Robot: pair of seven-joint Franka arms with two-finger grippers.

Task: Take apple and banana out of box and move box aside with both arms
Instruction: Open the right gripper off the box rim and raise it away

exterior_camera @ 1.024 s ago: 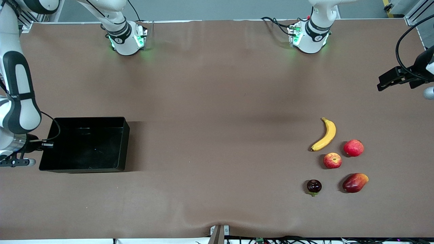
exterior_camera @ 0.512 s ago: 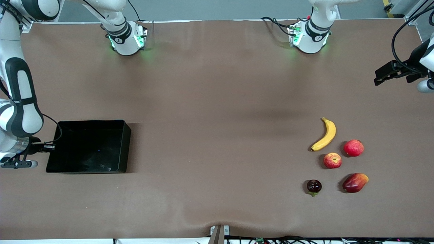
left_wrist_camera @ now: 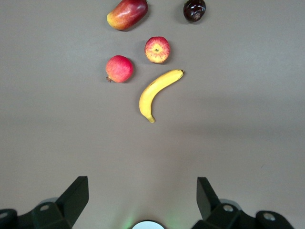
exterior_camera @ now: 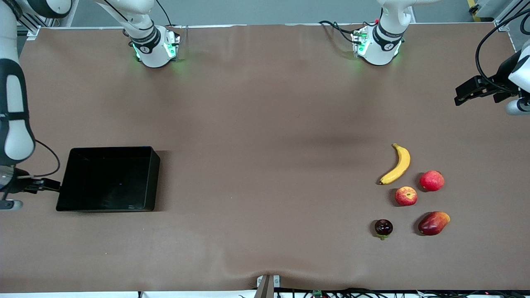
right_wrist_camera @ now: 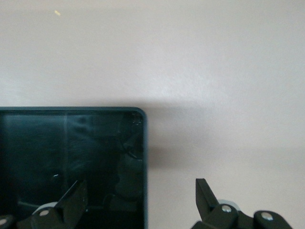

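- Table (exterior_camera: 265, 124): brown cloth surface; a broad bare stretch lies between the box and the fruit cluster.
- Box (exterior_camera: 108, 179): glossy black rectangular bin with low upright walls, nothing in it; it rests flat on the table at the right arm's end, its long axis running along the table's length; one short wall lies just beside the right gripper (right_wrist_camera: 140, 202), whose fingers stand wide apart and hold nothing; in the right wrist view one finger hangs over the box's interior and the other over bare cloth past a rounded corner of the wall.
- Left gripper (left_wrist_camera: 143, 198): fingers spread wide, empty; it hangs high over the table's edge at the left arm's end, well apart from the fruits, with open cloth between it and the banana.
- Banana (exterior_camera: 397, 164): long, curved, yellow; of the fruits it lies closest to the left gripper; its stem tip points toward the robots' bases, its other tip toward the front camera.
- Mango (exterior_camera: 433, 223): red-yellow oval, the fruit nearest the front camera together with the dark fruit (exterior_camera: 383, 227).
- Plain red fruit (exterior_camera: 431, 180): round, just beside the apple.
- Apple (exterior_camera: 405, 195): small, round, red with yellowish streaks, pale stem dimple facing up; near the banana's lower tip, not touching it.
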